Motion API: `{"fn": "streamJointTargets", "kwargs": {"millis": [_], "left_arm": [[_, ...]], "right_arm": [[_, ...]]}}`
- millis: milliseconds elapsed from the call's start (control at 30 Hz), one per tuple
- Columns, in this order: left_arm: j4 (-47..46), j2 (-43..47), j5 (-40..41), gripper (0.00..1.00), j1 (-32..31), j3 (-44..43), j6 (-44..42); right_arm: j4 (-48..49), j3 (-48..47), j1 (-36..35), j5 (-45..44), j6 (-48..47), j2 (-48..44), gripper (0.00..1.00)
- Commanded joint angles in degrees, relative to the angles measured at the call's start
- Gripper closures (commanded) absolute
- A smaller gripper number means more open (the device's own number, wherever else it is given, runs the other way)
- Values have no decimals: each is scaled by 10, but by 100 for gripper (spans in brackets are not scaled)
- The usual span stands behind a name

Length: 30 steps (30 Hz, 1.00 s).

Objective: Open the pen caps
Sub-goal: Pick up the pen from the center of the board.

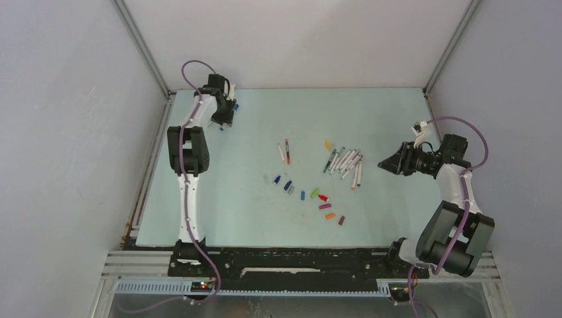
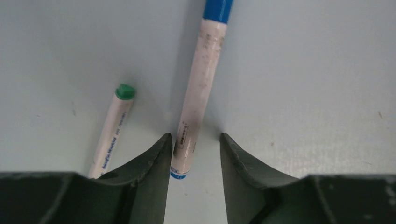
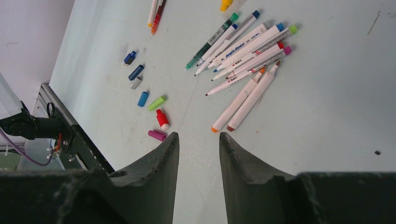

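Observation:
At the table's far left my left gripper (image 1: 224, 123) hangs over a white pen (image 2: 198, 93) that carries a blue pen cap (image 2: 218, 8). In the left wrist view the left gripper (image 2: 195, 136) is open around the pen's rear end: the left finger touches the barrel, the right finger stands apart. Beside it lies a second white pen with a green end (image 2: 124, 91). Several loose pen caps (image 1: 315, 193) lie in a row mid-table, among them a red one (image 3: 162, 119) and a magenta one (image 3: 157, 135). My right gripper (image 1: 383, 163) (image 3: 198, 134) hovers open and empty to the right.
A pile of uncapped pens (image 1: 346, 162) (image 3: 247, 46) lies right of centre, just left of the right gripper. Two more pens (image 1: 285, 151) lie mid-table, an orange cap (image 1: 327, 143) behind the pile. White walls close in the left, back and right of the table (image 1: 371, 106).

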<state>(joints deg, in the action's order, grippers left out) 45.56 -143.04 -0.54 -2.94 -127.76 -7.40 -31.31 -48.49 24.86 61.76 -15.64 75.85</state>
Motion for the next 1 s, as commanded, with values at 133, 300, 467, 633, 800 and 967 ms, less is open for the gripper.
{"fn": "streamJointTargets", "kwargs": {"millis": [133, 300, 467, 633, 800, 967], "left_arm": [[48, -11, -21, 69, 6, -40, 22], [66, 9, -33, 80, 2, -14, 35], [67, 52, -24, 85, -15, 36, 42], [71, 101, -26, 88, -38, 104, 63], [28, 178, -10, 91, -69, 232, 90], [-28, 263, -14, 91, -85, 355, 145]], "right_arm": [[1, -25, 1, 22, -4, -6, 61], [3, -25, 1, 29, 0, -12, 61], [5, -25, 1, 40, 6, -21, 61], [6, -25, 1, 50, 9, -31, 61], [6, -25, 1, 60, 12, -40, 61], [7, -25, 1, 71, 16, -46, 61]]}}
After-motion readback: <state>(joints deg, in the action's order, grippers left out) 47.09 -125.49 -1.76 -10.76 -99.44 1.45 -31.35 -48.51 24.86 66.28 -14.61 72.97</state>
